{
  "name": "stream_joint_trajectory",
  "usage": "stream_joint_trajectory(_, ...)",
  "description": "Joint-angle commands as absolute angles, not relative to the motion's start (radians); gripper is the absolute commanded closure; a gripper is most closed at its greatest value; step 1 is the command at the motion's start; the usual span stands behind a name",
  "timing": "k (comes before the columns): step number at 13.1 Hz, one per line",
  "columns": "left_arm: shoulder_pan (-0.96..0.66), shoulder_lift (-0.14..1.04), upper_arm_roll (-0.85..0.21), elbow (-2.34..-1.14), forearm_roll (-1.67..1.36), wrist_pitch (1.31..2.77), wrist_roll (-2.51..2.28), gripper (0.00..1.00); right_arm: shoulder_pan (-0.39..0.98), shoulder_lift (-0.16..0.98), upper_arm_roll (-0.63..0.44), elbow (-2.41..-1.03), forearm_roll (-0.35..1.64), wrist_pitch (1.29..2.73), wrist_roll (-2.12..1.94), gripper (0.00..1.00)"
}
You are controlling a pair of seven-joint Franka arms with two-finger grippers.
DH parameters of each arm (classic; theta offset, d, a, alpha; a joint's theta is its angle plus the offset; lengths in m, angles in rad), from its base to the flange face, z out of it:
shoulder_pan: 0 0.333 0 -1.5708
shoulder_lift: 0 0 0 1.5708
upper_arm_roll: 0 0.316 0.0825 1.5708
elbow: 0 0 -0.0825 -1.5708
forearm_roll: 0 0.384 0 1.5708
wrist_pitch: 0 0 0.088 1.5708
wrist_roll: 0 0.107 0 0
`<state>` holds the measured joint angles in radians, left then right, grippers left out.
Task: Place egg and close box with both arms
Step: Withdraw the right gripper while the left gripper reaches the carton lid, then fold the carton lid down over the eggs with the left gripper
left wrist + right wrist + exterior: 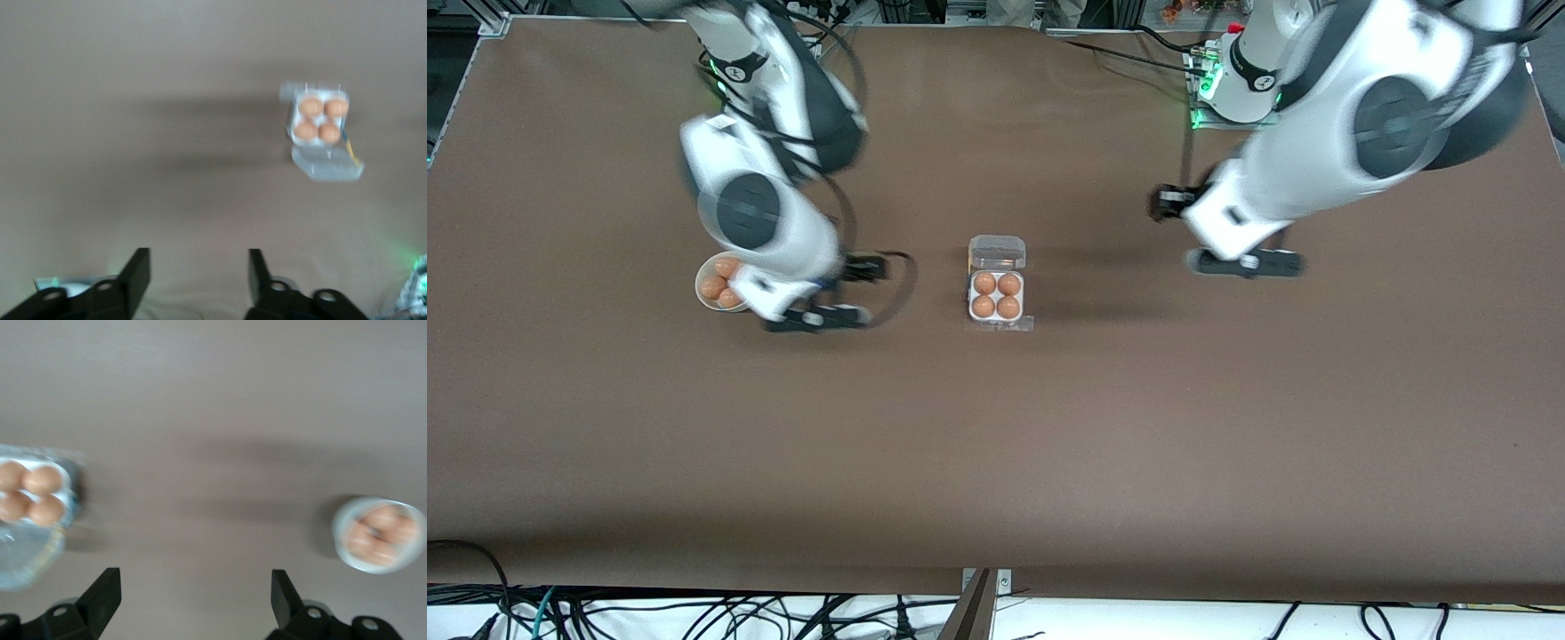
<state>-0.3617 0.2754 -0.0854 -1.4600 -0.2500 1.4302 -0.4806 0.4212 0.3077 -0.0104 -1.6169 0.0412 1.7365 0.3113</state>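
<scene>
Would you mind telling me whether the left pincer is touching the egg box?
Apart. The left wrist view shows the left pincer open over bare table, with the box well clear of it.

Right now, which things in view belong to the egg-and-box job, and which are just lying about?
Job:
- box, four eggs in it, lid open
- left gripper, open, empty
- right gripper, open, empty

Lying about:
- white bowl of spare eggs
- cables along the table edge

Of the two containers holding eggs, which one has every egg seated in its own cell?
The box at the table's middle: four eggs, one per round cell, lid open. The white bowl toward the right arm's end holds its eggs in a loose heap.
</scene>
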Motion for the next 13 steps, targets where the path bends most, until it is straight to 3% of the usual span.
stream_joint_trajectory(1,-0.516,0.378,-0.074,-1.424,-0.271,1.405,-0.654,0.92,0.423,0.054,-0.162,-1.864,0.067,1.729,0.151,0.0)
stream_joint_trajectory(4,-0.639,0.492,-0.074,-1.407,-0.287,1.486,-0.808,0.99,0.425,0.006,-0.338,-1.826,0.051,1.597,0.042,0.0)
stream_joint_trajectory(7,-0.738,0.599,-0.074,-1.404,-0.299,1.569,-0.896,1.0,0.423,-0.017,-0.419,-1.818,0.037,1.583,-0.038,0.0)
stream_joint_trajectory(11,-0.77,0.71,-0.074,-1.404,-0.296,1.712,-0.936,1.0,0.42,-0.006,-0.445,-1.758,0.032,1.58,-0.046,0.0)
stream_joint_trajectory(13,-0.765,0.724,-0.068,-1.404,-0.288,1.762,-0.933,1.0,0.32,-0.008,-0.393,-1.755,0.026,1.563,-0.049,0.0)
